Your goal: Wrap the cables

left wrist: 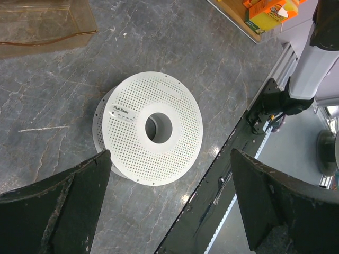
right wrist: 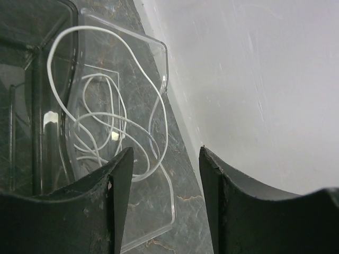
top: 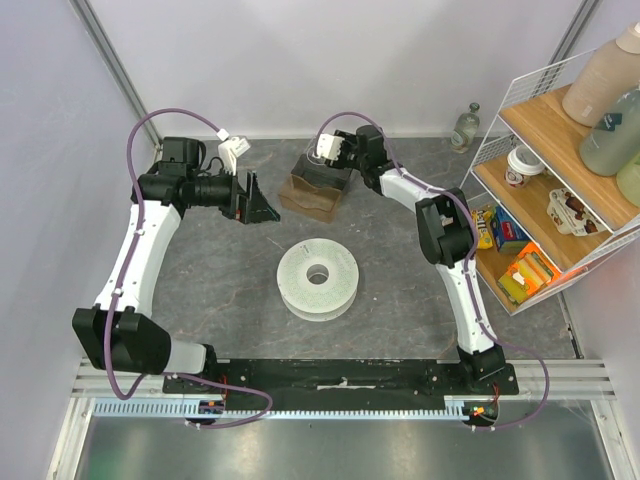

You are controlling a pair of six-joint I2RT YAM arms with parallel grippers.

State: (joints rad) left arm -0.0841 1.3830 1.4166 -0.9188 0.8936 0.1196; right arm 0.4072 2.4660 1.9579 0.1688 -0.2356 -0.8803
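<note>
The cables are thin white wire lying in loose loops inside a clear plastic tray by the back wall. My right gripper hangs over the tray's back corner, open, with only tray edge and table between its fingers. From above, the right gripper sits over the tray. A white perforated spool lies flat in the middle of the table. My left gripper is wide open and empty, held above the table to the left of the spool. In the top view the left gripper points right.
A wire shelf unit with bottles, cups and boxes stands at the right. A small bottle stands at the back wall. The arms' black base rail runs along the near edge, and white walls close in the left and back.
</note>
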